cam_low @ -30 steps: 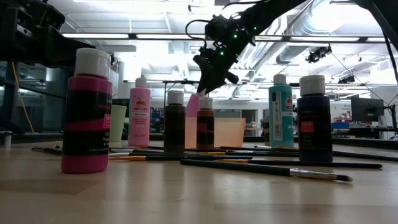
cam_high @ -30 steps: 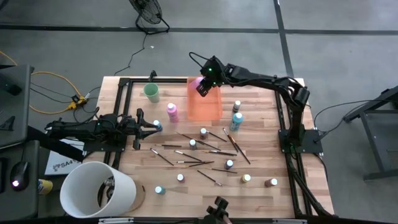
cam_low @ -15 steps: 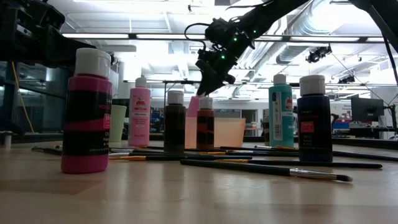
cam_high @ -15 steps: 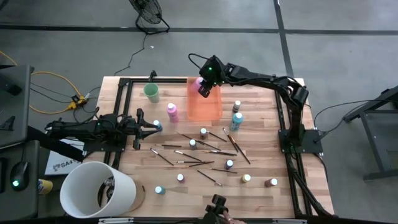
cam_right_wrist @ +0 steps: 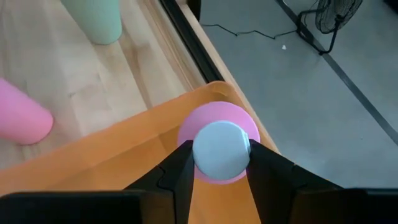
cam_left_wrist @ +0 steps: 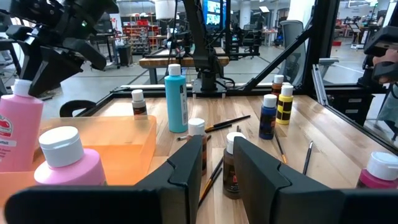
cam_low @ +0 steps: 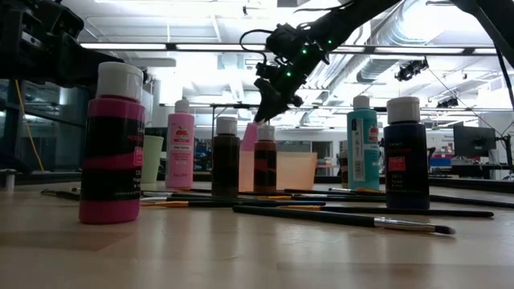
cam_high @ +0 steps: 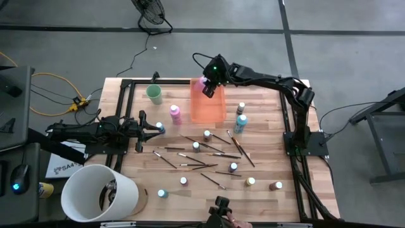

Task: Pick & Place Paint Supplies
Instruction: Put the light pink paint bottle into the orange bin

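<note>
My right gripper (cam_high: 208,86) hovers over the far left corner of the translucent orange tray (cam_high: 209,109), shut on a pink bottle (cam_right_wrist: 212,116) with a white cap. My left gripper (cam_high: 152,128) waits open near the table's left edge. A second pink bottle (cam_high: 175,114) stands left of the tray, and a teal bottle (cam_high: 241,121) stands to its right. Several tiny capped bottles (cam_high: 207,134) stand among thin dark brushes (cam_high: 196,155) lying flat on the table's middle. My right gripper pinches the pink bottle's white cap (cam_right_wrist: 203,155) between its two fingers (cam_right_wrist: 177,168), coming from above and pointing down. The bottle hangs below the fingers inside the tray's corner. Whether its base touches the tray floor is hidden.
A mint-green cup (cam_high: 154,94) stands left of the tray near the far edge. A large white bucket (cam_high: 101,193) sits at the near left corner. Black frame rails run along the table's left and right sides. A person's hand shows at the near edge (cam_high: 231,223).
My right gripper has crept slightly toward the far edge over the tray's corner, staying shut on the bottle's cap.
</note>
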